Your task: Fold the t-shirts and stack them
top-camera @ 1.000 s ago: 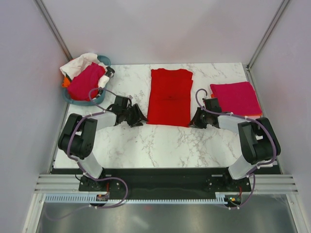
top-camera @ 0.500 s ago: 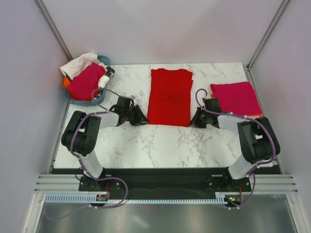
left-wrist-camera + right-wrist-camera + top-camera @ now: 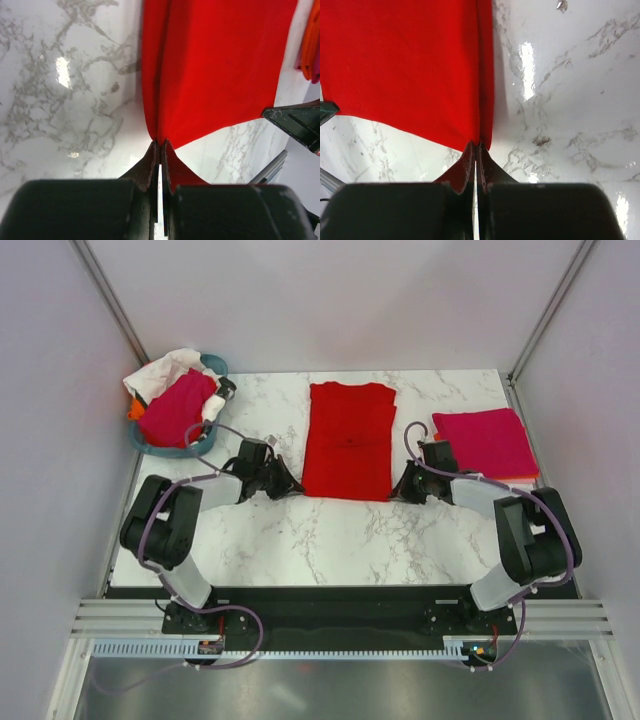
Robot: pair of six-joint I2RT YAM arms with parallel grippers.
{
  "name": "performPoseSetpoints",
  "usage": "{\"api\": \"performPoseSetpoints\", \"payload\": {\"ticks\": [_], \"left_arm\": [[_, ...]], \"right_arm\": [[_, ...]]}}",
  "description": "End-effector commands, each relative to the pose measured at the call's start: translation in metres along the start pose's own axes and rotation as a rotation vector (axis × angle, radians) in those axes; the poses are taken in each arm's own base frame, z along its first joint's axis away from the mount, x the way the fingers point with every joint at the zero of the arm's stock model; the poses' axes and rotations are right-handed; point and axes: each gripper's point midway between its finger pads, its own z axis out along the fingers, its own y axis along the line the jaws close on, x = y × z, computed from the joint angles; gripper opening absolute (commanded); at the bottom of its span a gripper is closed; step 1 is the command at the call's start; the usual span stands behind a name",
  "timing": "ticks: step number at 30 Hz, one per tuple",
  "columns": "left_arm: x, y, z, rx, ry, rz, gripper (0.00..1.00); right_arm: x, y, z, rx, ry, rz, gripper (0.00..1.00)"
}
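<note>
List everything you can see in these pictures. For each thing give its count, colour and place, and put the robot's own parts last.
red t-shirt: one, bright red, lying as a long strip in the middle of the table
magenta t-shirt: one, magenta, folded, at the right rear of the table
orange cloth: one, orange, only an edge showing under the magenta t-shirt
tub: one, teal, left rear corner
heaped cloths: three, magenta, white and orange, in the tub
table: one, white marble
left gripper: one, black, shut on the red t-shirt's near left corner
right gripper: one, black, shut on its near right corner
</note>
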Motion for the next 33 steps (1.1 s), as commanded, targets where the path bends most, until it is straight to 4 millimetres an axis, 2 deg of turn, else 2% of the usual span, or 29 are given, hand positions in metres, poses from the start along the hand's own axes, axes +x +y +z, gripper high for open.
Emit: {"api": "performPoseSetpoints", "payload": {"ticks": [1,2,4,6,7,9,10,12,13,14,17,18,19,22,27,30,33], "left_arm": [[-0.008,-0.026,-0.026,0.058,-0.054,0.039,0.02],[-0.004,-0.024,-0.031,0.045,-0.052,0.036,0.02],[-0.007,-0.034,-0.047,0.068,-0.085,0.058,0.02],[0.0,-0.034,-0.059,0.063,-0.08,0.061,0.02],[0.001,-0.043,-0.07,0.088,-0.099,0.082,0.02],[0.015,-0.037,-0.077,0.075,-0.077,0.081,0.02],[0.024,-0.039,-0.086,0.085,-0.077,0.092,0.02],[0.035,-0.041,-0.095,0.097,-0.074,0.102,0.02],[0.047,-0.04,-0.097,0.101,-0.057,0.096,0.02],[0.05,-0.049,-0.108,0.135,-0.077,0.11,0.02],[0.067,-0.06,-0.123,0.181,-0.074,0.105,0.02],[0.067,-0.07,-0.135,0.215,-0.1,0.117,0.02],[0.069,-0.075,-0.142,0.232,-0.108,0.113,0.02],[0.066,-0.092,-0.163,0.277,-0.141,0.117,0.02],[0.059,-0.097,-0.169,0.253,-0.153,0.118,0.02],[0.05,-0.099,-0.168,0.23,-0.173,0.114,0.02],[0.035,-0.099,-0.167,0.194,-0.222,0.108,0.02]], "right_arm": [[-0.013,0.026,-0.024,-0.065,-0.047,-0.055,0.0],[-0.012,0.028,-0.029,-0.075,-0.048,-0.059,0.0],[-0.016,0.037,-0.044,-0.098,-0.078,-0.083,0.0],[-0.011,0.038,-0.055,-0.1,-0.075,-0.094,0.0],[-0.009,0.043,-0.065,-0.119,-0.091,-0.104,0.0],[0.001,0.045,-0.076,-0.142,-0.075,-0.109,0.0],[0.008,0.046,-0.085,-0.155,-0.071,-0.117,0.0],[0.014,0.048,-0.095,-0.169,-0.07,-0.126,0.0],[0.019,0.049,-0.105,-0.175,-0.078,-0.139,0.0],[0.021,0.05,-0.11,-0.18,-0.083,-0.146,0.0],[0.023,0.056,-0.132,-0.193,-0.119,-0.172,0.0],[0.022,0.057,-0.138,-0.195,-0.131,-0.177,0.0],[0.018,0.063,-0.148,-0.205,-0.157,-0.185,0.0],[0.01,0.073,-0.164,-0.214,-0.198,-0.198,0.0],[-0.007,0.081,-0.171,-0.202,-0.237,-0.205,0.0],[-0.023,0.085,-0.168,-0.175,-0.255,-0.212,0.0],[-0.039,0.083,-0.156,-0.132,-0.258,-0.206,0.0]]}}
